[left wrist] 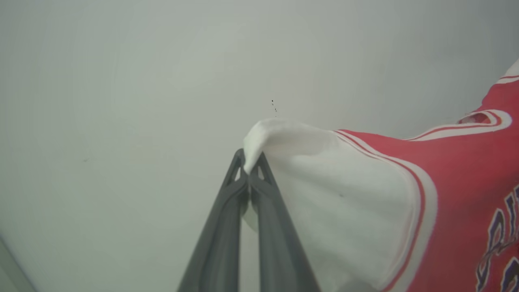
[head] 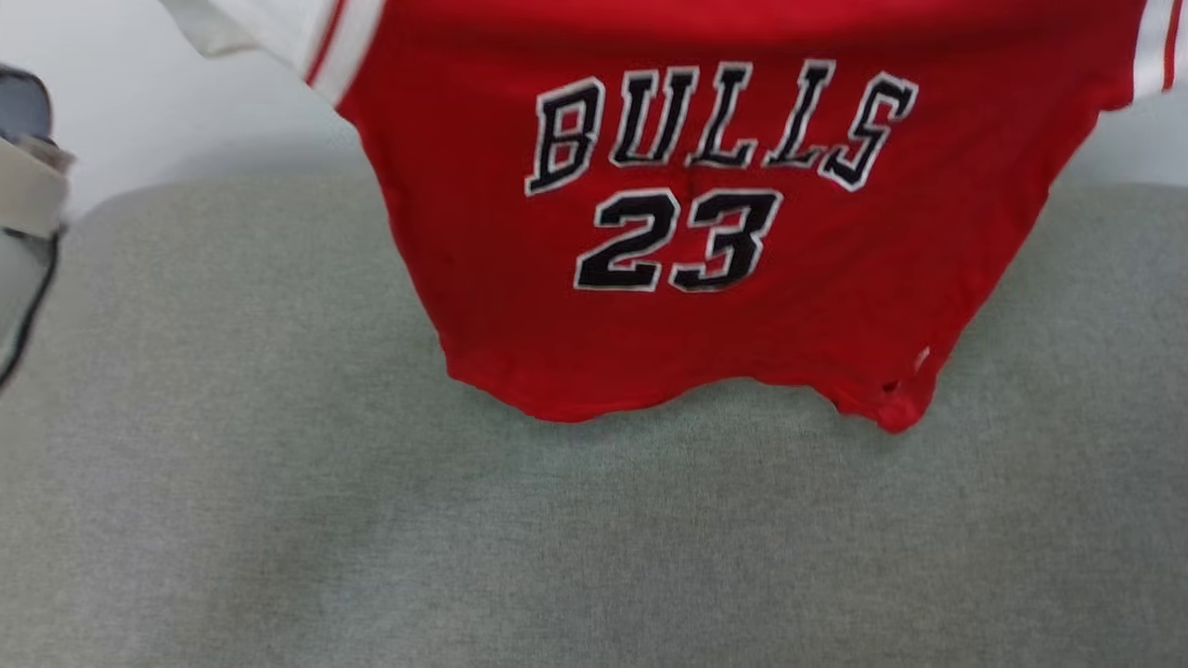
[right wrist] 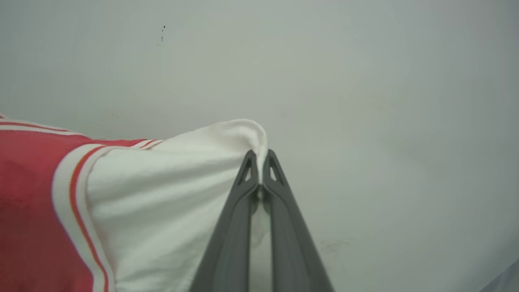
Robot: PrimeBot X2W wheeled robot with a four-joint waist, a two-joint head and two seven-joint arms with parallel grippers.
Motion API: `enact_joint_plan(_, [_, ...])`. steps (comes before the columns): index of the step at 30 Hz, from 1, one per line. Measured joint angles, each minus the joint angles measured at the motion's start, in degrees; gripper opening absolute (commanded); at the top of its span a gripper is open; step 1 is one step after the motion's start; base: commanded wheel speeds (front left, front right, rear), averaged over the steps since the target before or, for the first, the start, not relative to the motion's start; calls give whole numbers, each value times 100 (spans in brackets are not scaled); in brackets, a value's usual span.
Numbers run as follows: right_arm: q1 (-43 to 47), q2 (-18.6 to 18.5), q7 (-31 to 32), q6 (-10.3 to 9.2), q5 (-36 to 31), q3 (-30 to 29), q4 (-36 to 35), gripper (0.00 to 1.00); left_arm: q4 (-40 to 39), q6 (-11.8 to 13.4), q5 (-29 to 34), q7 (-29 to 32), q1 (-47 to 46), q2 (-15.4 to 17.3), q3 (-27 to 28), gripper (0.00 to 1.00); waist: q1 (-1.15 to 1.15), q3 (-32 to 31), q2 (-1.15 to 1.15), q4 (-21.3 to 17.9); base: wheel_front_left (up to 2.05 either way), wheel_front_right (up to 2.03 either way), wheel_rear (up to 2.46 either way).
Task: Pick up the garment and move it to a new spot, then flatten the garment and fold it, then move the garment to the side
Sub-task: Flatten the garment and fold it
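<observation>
The garment [head: 705, 325] hangs in the air in front of a pale wall [head: 186, 111] and above the counter [head: 278, 482], which is covered in grey cloth. The head view gives its red front spread wide, with the black, white-edged letters BULLS [head: 719, 125] over the number 23 [head: 677, 239]. Its rumpled hem [head: 575, 404] is low over the cloth; whether it touches cannot be told. That view cuts off the top of the shirt, so it gives just a strip of the white sleeve [head: 278, 28] at the upper left and the striped trim [head: 1155, 46] at the upper right. The wrist views supply what is cropped there. In the left wrist view the left gripper [left wrist: 249, 162] has its jaws together, clamped on a pinch of the white sleeve [left wrist: 344, 194], and the cloth folds over the tips of the dark fingers [left wrist: 219, 243]. The red body with striped trim trails off to that view's right. In the right wrist view the right gripper [right wrist: 259, 162] has its jaws pressed shut on the other white sleeve [right wrist: 162, 194], the red body lying to that view's left. Both wrist views look past the cloth at the plain wall, with a few small dark specks [left wrist: 273, 106] on it. A blurred grey and beige thing [head: 28, 176] sits at the left edge of the head view; what it is cannot be told
</observation>
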Motion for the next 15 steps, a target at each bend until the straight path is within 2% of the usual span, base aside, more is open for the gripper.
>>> enact_joint_plan(5, [-876, 71, -287, 1, -29, 287, 411, 0, 327, -169, 8, -59, -664, -73, 91, 0, 1, 455, 0, -94, 0, 0, 0])
enact_joint_plan(8, [-1532, 393, -437, 0, 43, 220, 886, 0, 719, -332, 23, -58, -1250, -183, 91, 0, 1, 797, 0, -153, 0, 0, 0])
enact_joint_plan(12, [-2307, 487, -677, 1, -191, 492, 1444, 0, 1392, -534, 146, -176, -2220, -475, 66, 0, 1, 1293, 0, -222, 0, 0, 0])
enact_joint_plan(15, [-2805, 403, -939, 2, -503, 800, 1782, 0, 1940, -630, 291, -372, -2971, -777, 2, 0, 2, 1661, 0, -255, 0, 0, 0])
